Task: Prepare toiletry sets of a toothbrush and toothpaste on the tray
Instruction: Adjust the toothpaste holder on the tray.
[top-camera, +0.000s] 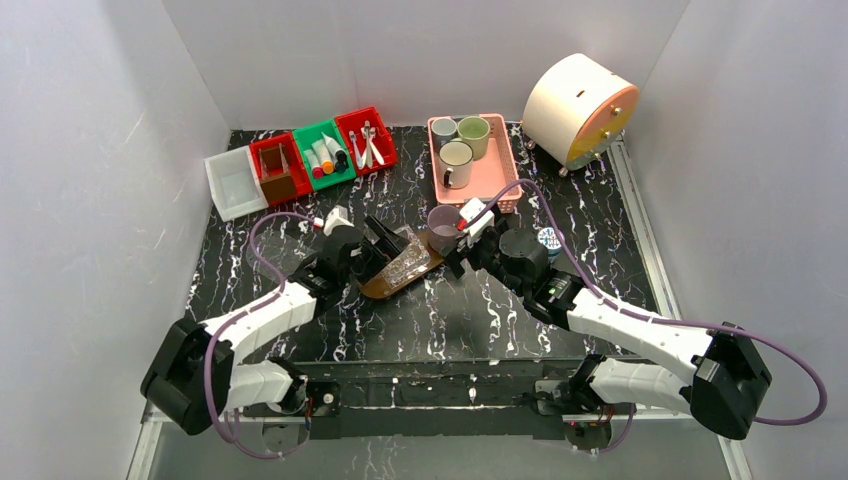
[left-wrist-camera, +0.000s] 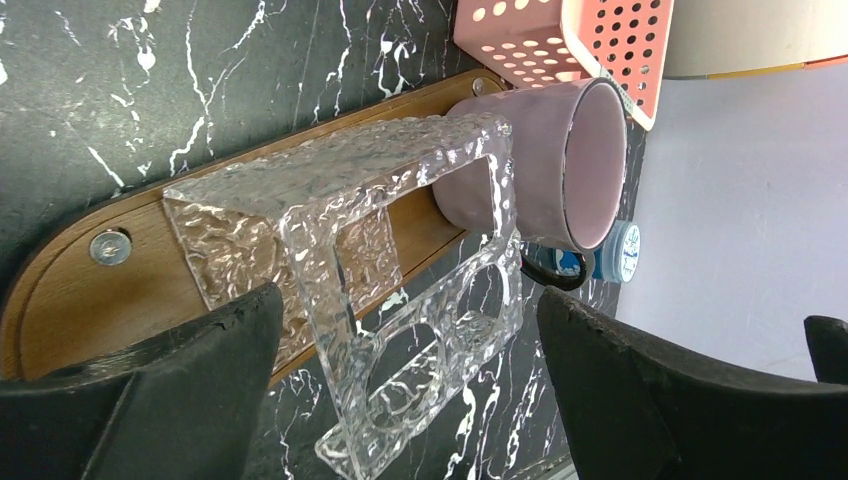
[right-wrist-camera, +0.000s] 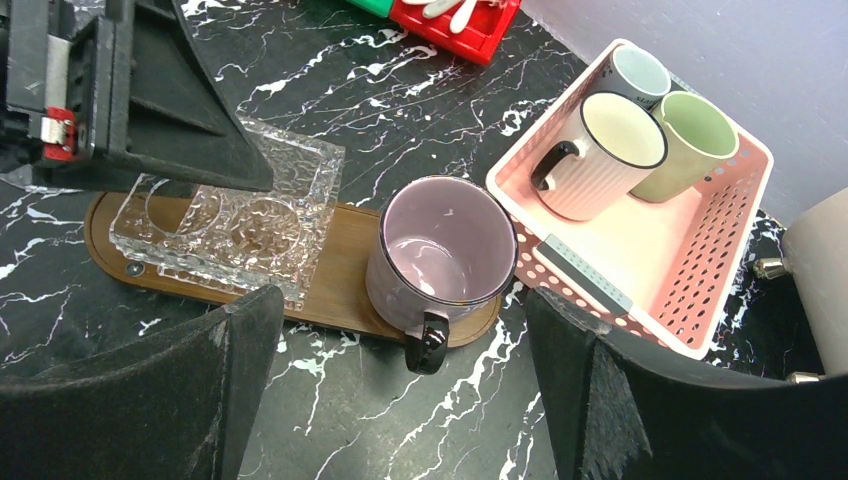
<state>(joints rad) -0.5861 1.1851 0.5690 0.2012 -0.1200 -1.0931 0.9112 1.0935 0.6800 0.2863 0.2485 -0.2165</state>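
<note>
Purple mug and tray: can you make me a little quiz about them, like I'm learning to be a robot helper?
1. True or false: the purple mug stands on the tray.
2. How many mugs sit in the pink basket?
3. What is in the clear holder on the tray? A: a toothbrush. B: a tube. C: nothing.

Key: 1 true; 2 three; 3 C.
</note>
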